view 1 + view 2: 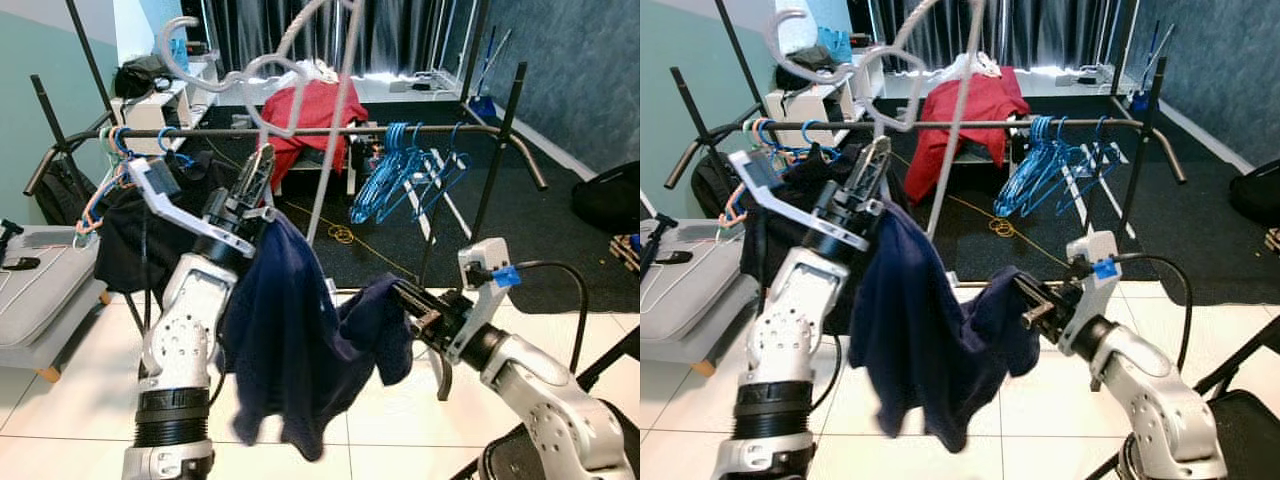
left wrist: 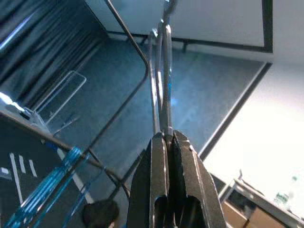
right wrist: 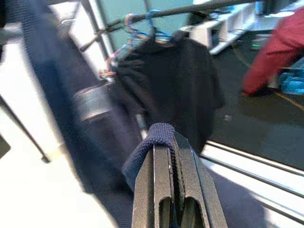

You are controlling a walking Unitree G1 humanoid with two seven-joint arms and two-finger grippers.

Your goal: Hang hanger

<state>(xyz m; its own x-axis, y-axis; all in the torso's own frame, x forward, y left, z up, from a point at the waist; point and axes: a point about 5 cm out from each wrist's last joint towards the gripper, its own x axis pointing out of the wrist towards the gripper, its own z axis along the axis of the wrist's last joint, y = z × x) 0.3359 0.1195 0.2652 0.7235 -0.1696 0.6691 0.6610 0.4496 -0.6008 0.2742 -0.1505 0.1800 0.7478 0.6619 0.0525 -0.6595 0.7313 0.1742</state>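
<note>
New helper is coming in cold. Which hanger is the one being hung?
Find the rack's rail across the room. In front of it, the left gripper is shut on a pale hanger carrying a navy garment. The rail's right-hand hangers are blue and bare.

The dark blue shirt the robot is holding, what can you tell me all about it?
The dark blue shirt is soft, floppy cloth, sagging between both arms before the clothes rail. Its top drapes over the pale hanger pinched in the left claw. The right claw pinches its other end. Its bottom dangles freely above the white tiles.
</note>
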